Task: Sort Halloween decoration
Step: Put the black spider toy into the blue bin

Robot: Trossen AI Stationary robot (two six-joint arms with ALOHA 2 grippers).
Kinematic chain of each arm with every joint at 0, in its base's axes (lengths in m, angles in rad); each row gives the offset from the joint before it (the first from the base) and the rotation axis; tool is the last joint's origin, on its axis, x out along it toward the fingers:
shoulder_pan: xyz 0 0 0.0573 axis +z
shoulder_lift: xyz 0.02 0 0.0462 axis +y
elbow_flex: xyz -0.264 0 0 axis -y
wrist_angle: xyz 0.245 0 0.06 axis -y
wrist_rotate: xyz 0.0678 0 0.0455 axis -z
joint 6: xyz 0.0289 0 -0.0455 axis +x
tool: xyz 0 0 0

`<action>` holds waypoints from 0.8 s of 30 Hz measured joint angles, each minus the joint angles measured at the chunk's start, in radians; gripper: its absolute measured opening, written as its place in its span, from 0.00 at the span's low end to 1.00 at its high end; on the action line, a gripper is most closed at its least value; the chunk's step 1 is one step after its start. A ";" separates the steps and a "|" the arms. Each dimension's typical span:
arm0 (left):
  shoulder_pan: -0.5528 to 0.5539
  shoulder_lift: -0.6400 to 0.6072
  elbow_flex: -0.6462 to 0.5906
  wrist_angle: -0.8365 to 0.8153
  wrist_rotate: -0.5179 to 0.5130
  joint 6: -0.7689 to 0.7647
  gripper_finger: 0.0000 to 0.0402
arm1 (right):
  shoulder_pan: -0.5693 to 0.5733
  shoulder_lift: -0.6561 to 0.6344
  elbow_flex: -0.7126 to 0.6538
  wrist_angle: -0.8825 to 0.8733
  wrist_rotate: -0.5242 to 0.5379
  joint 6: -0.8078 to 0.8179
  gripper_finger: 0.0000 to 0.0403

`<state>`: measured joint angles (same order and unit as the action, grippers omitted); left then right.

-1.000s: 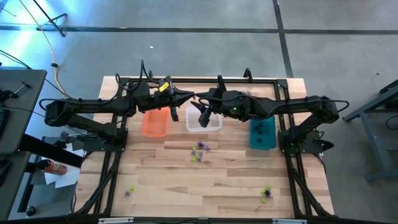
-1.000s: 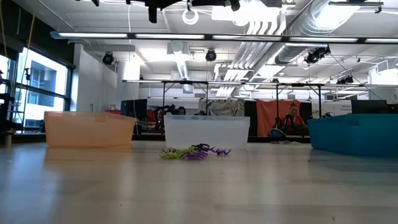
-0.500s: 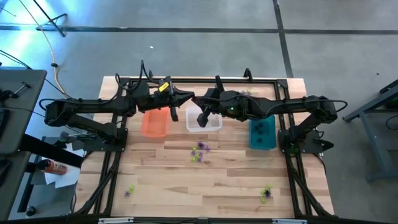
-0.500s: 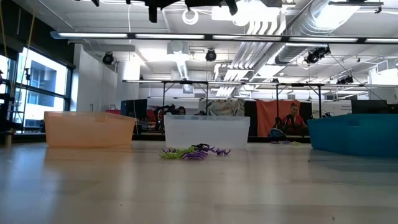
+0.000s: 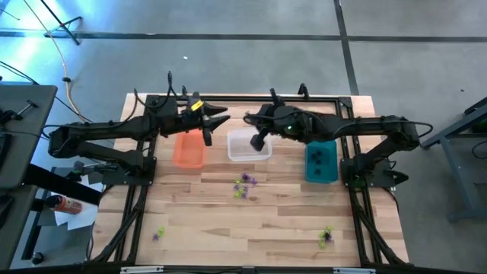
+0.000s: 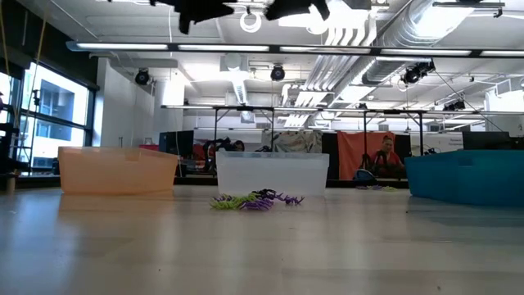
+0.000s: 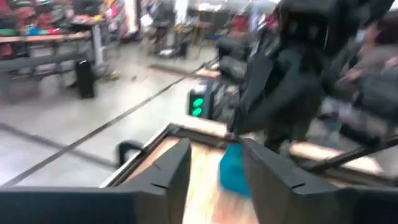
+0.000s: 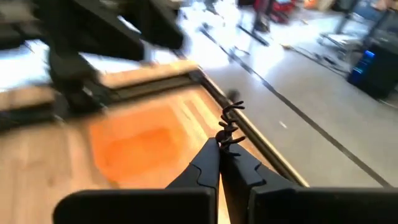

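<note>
From above, the left pincer (image 5: 221,116) hangs over the far edge of the bench (image 5: 198,221), between the orange bin (image 5: 189,149) and the clear bin (image 5: 249,146), its fingers parted; the right pincer (image 5: 247,118) points at it from just across the gap, above the clear bin's far rim. A mixed heap of purple and yellow-green trinkets (image 5: 243,185) lies on the boards nearer the front, well apart from both pincers, with a black-and-green cluster (image 5: 326,235) at the front right, a few loose pieces (image 5: 157,233) at the front left, and the teal bin (image 5: 320,163) to the right. Against a second ago the two arms have drawn apart slightly and the right wrist has swung from above the clear bin toward its far right corner. At bench height the heap sits just before the clear bin, and both arms show only as dark shapes at the upper edge. The left wrist shows its fingers (image 7: 171,171) standing narrowly apart with nothing between them. The right wrist shows its fingers (image 8: 208,163) pressed together on a small black spidery trinket (image 8: 229,127), with the orange bin beyond. No writing can be read.
</note>
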<state>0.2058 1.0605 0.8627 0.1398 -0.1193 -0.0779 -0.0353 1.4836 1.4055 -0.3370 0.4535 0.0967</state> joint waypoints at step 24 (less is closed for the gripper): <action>0.003 -0.263 -0.295 0.032 -0.080 -0.234 0.48 | -0.054 -0.411 -0.280 -1.092 -0.383 0.595 0.00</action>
<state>0.2085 0.7975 0.5678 0.1721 -0.1997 -0.3116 -0.0895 1.0728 1.1252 -1.4290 0.0709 0.6912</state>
